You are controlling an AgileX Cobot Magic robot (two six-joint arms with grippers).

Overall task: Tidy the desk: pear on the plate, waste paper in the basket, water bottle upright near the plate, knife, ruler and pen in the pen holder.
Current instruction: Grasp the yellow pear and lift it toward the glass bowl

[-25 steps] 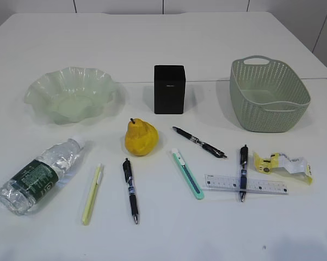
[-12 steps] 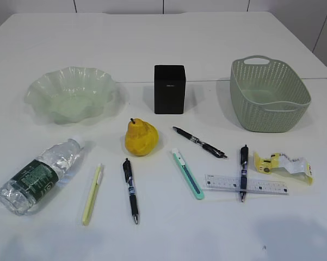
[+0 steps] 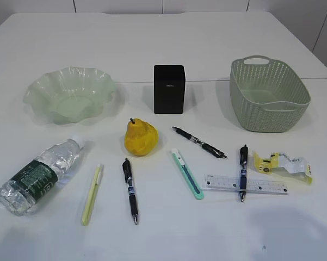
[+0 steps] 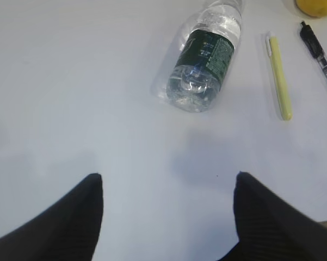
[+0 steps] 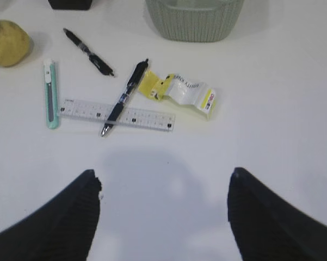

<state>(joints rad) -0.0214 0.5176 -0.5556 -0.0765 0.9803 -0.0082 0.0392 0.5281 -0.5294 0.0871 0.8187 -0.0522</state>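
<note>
Both grippers hang with jaws wide apart and nothing between them: the left gripper (image 4: pixel 166 187) over bare table just near of the water bottle (image 3: pixel 39 175), the right gripper (image 5: pixel 163 185) over bare table near of the ruler (image 3: pixel 245 184). Nothing is tidied yet. The pear (image 3: pixel 140 137) sits mid-table, well apart from the green plate (image 3: pixel 43 89) at far left; the waste paper (image 3: pixel 283 165) lies right of the ruler, near of the basket (image 3: pixel 244 81); the knife (image 3: pixel 187 173) lies left of the ruler, and the black pen holder (image 3: pixel 169 89) stands far centre. The bottle lies on its side and looks likely to roll away if the jaws close off-centre. One pen (image 3: pixel 243 172) lies across the ruler, so lifting the ruler first would probably flick or drag it. The flat ruler may slip from the jaws against the tabletop. The pear could roll on contact, and a long tool tipped carelessly into the narrow holder might knock it over.
</note>
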